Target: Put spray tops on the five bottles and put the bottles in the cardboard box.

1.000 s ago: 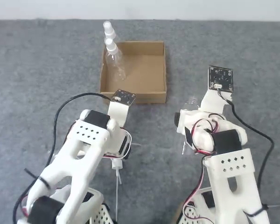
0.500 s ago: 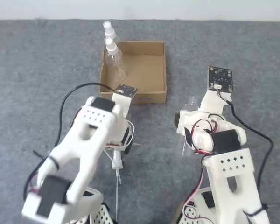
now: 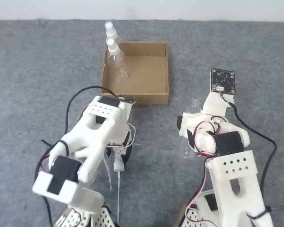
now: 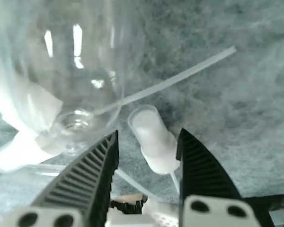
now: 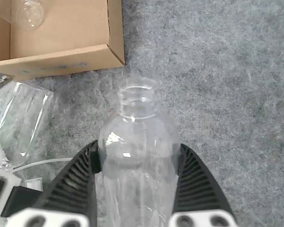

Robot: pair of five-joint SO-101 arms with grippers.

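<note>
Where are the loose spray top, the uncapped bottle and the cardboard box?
loose spray top (image 4: 153,142), left wrist view, its white body.
uncapped bottle (image 5: 136,151), right wrist view, its clear shoulder.
cardboard box (image 3: 151,98), high view, its near wall.

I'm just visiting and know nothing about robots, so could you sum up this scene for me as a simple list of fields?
Left gripper: open, either side of a lying spray top
Right gripper: shut on a topless bottle
Cardboard box: two topped bottles at one corner
Loose: an open bottle lying beside the spray top
</note>
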